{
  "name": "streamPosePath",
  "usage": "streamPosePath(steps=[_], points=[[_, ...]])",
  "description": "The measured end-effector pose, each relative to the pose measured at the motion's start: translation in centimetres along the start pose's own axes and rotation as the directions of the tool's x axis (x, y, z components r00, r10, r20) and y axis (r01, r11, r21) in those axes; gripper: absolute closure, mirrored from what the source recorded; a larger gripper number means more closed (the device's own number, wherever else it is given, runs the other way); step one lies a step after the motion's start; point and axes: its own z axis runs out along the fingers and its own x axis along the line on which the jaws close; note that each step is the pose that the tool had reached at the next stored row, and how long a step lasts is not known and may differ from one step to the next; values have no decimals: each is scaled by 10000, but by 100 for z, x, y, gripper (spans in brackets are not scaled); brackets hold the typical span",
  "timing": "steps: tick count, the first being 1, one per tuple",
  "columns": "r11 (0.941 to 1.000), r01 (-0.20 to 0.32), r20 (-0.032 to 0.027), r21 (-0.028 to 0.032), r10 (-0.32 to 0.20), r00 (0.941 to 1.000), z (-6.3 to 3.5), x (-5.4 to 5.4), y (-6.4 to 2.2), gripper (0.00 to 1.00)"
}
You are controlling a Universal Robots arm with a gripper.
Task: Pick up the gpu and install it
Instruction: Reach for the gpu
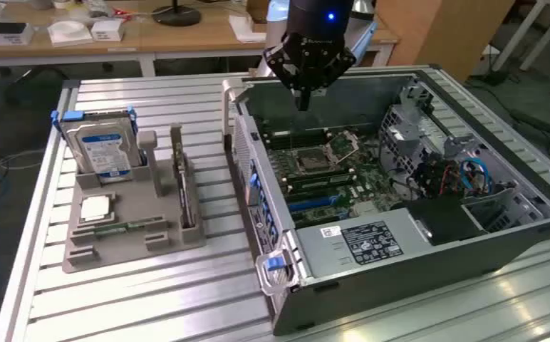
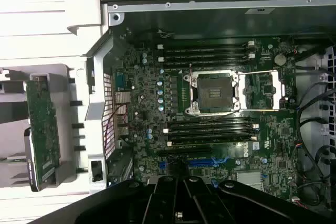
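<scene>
The gripper [image 1: 303,102] hangs above the open computer case [image 1: 399,281], its fingers pressed together and holding nothing. The gpu [image 1: 186,191] stands on edge in the grey holder [image 1: 113,249] on the table [image 1: 142,306]. It is just beside the case on the exterior view's left, near the hard drive [image 1: 102,148].
</scene>
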Motion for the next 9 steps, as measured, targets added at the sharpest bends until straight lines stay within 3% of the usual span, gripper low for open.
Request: streamPosePath(steps=[9], points=[[10000,-1,1,0,1,10000,5,29,-2,90]])
